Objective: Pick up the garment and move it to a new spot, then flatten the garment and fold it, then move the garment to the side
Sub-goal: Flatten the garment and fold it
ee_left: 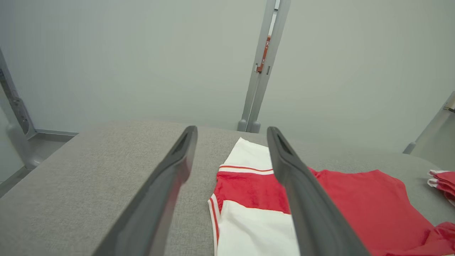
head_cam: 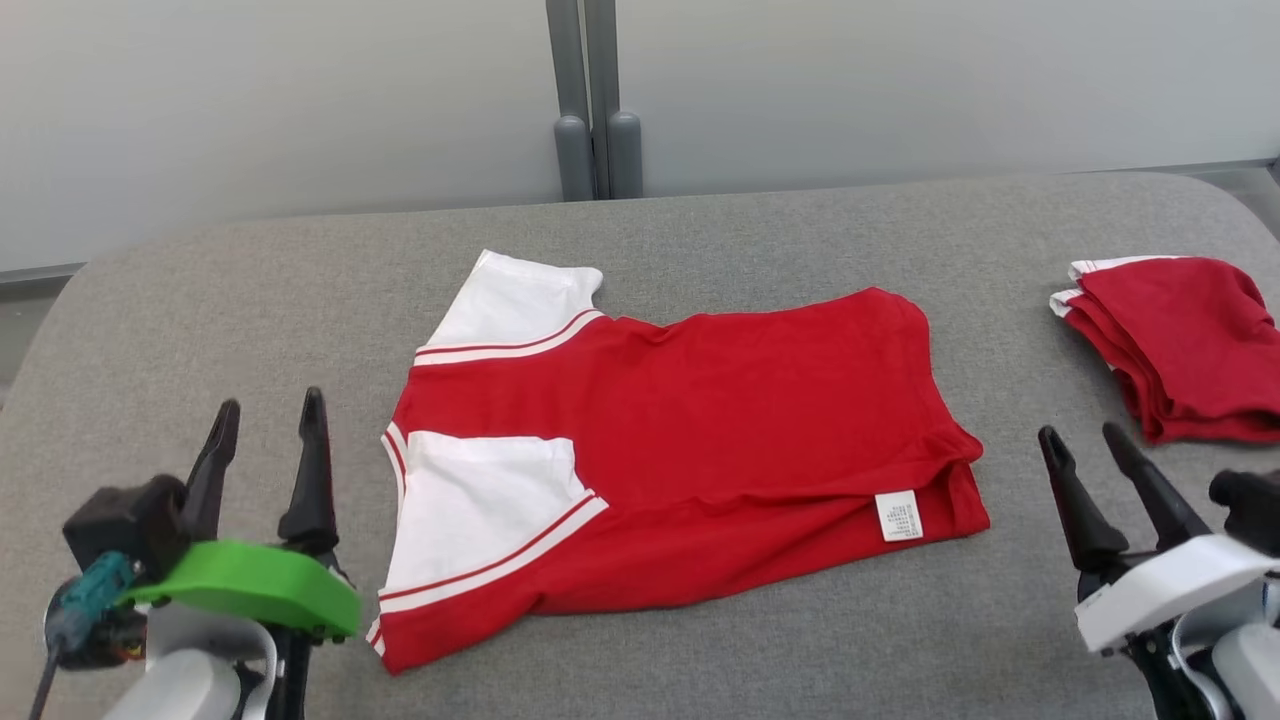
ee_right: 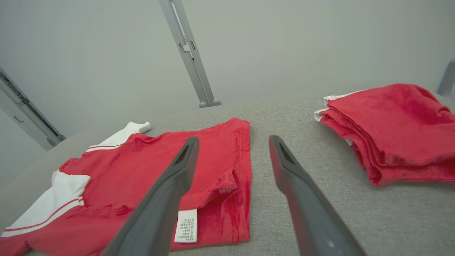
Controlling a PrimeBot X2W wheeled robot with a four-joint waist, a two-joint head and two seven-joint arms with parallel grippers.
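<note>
Left tool (head_cam: 271,400) is hanging over the near part of the desk (head_cam: 200,300), fingers standing wide apart, gripping nothing, tips pointing away over bare grey cloth. Right tool (head_cam: 1080,430) is hanging the same way at the near edge, fingers spread, nothing between them. Garment (head_cam: 700,430), red with white sleeves, is lying on the desk between the two tools and a little beyond their tips, touching neither. It is lying mostly flat, with a layer doubled over along its near edge. Its sleeve end is facing the left tool, its hem end the right tool. Near white sleeve (head_cam: 480,510) is lying just inward of the left tool's fingers. White label (head_cam: 898,516) is showing at the near hem corner, inward of the right tool. Farther out, beyond the right tool's tips and toward its outer side, a folded red pile (head_cam: 1180,340) is resting on the desk, apart from the garment. Farthest ahead of both tools, a grey post (head_cam: 597,100) is standing against the pale wall (head_cam: 250,100) behind the desk's far edge.
</note>
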